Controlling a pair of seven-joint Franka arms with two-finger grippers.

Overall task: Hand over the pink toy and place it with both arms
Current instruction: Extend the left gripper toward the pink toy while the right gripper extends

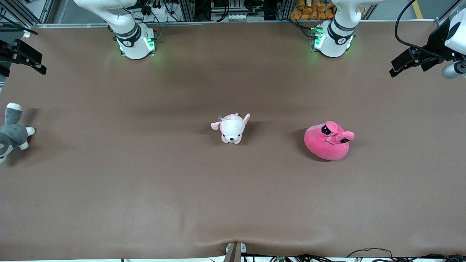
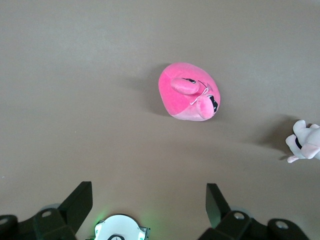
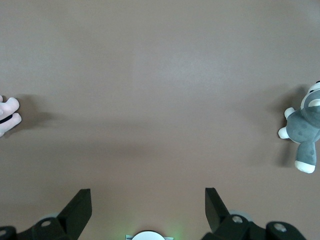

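Observation:
The pink toy (image 1: 327,142), a hot-pink plush blob with two stalked black eyes, lies on the brown table toward the left arm's end. It also shows in the left wrist view (image 2: 190,92). My left gripper (image 2: 148,187) is open and empty, held high over its own arm's base (image 1: 333,36), well apart from the toy. My right gripper (image 3: 148,192) is open and empty, held high over the right arm's base (image 1: 133,36). Both grippers show in the front view.
A small pale pink-and-white plush animal (image 1: 232,128) lies at the table's middle. A grey-and-white plush animal (image 1: 12,133) lies at the right arm's end. My black grippers show at both sides of the front view.

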